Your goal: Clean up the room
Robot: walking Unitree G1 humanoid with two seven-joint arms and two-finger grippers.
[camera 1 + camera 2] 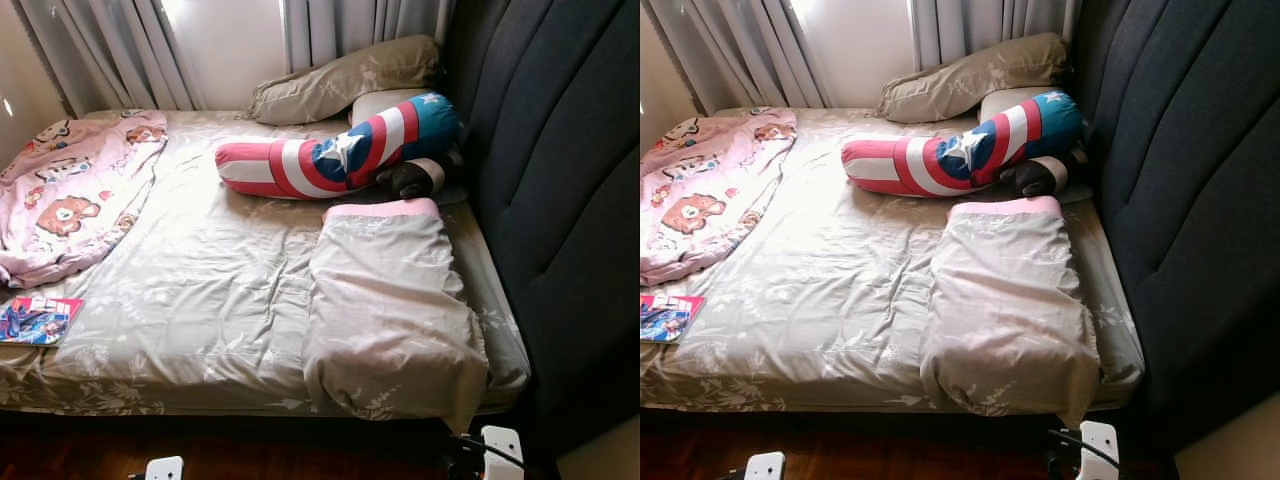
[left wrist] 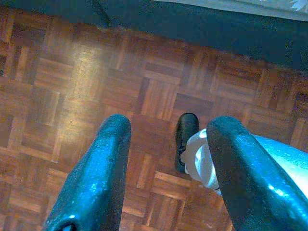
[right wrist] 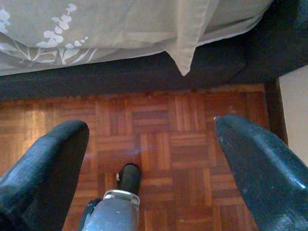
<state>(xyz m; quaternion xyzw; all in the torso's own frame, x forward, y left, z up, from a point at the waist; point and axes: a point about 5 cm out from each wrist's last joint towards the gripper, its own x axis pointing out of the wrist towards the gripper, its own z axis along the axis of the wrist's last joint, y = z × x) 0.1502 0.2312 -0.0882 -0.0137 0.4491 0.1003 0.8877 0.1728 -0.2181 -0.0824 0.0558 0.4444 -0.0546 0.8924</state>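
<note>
Crumpled pink blanket (image 1: 70,195) and book, perhaps (image 1: 38,320), on bed (image 1: 210,290).

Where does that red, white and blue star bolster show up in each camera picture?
Left eye: star bolster lies upper middle, near the headboard.
Right eye: same spot, slightly further left.
Left wrist: not in it.
Right wrist: not in it.
Shared landmark: the tan pillow behind it.

No words, numbers or brand names can be read anywhere. The booklet (image 1: 38,320) on the bed's near corner, ahead and to the left of the left gripper (image 2: 166,166), has a colourful printed cover, but its lettering is too small and blurred to make out.
</note>
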